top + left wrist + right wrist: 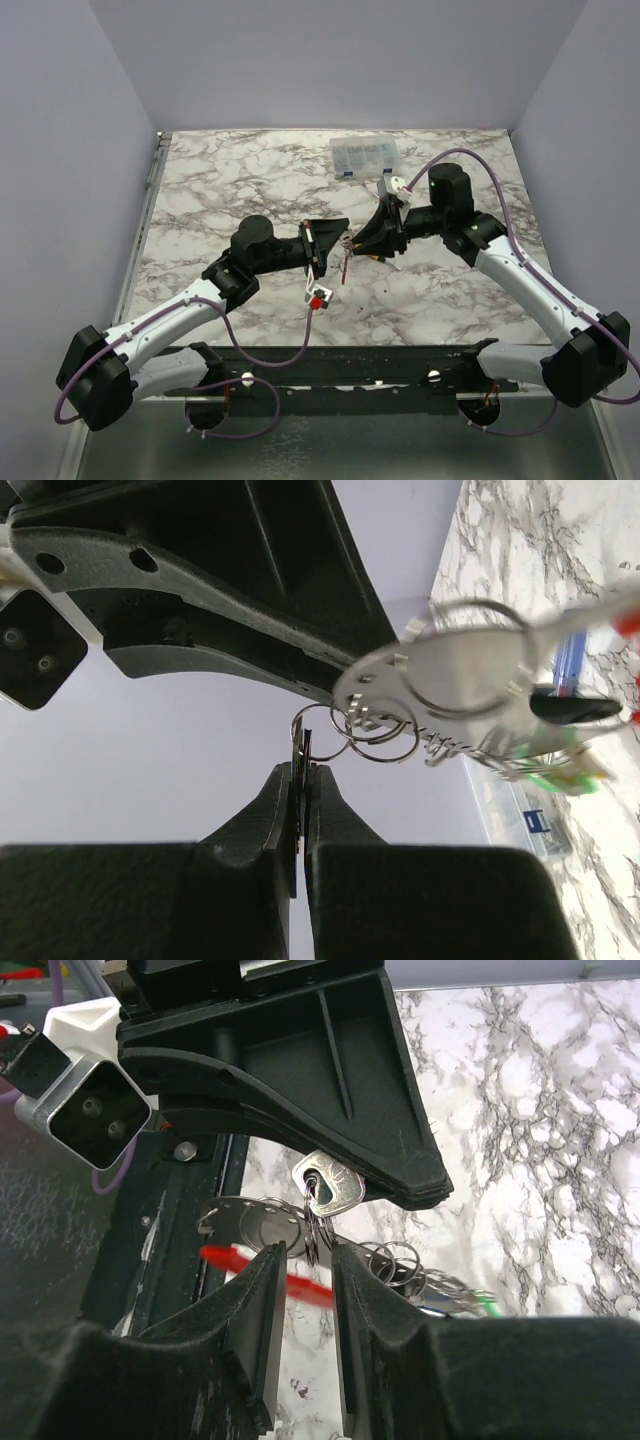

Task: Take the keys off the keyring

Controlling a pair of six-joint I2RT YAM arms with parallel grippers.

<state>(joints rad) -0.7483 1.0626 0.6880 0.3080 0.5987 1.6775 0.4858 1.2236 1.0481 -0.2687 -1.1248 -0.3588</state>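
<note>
Risk: slip | L hand (298, 772) clamped key (335, 1188), R hand (305, 1252) still closing on keyring (440, 675) rings | hard pull might've dropped keys (570, 708).

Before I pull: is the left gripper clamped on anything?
Yes, the left gripper is shut on a thin metal piece that is hooked to the small split rings.

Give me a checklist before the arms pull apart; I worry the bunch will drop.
1. Grip of left gripper on silver key: ok, clamped.
2. Grip of right gripper on small ring: cannot tell; a gap shows between its fingers.
3. Silver key off its ring: not ok, threaded through it.
4. Other keys away from left gripper: not ok, they hang right beside it.
5. Room behind right arm: cannot tell; clear box sits close to its wrist.
</note>
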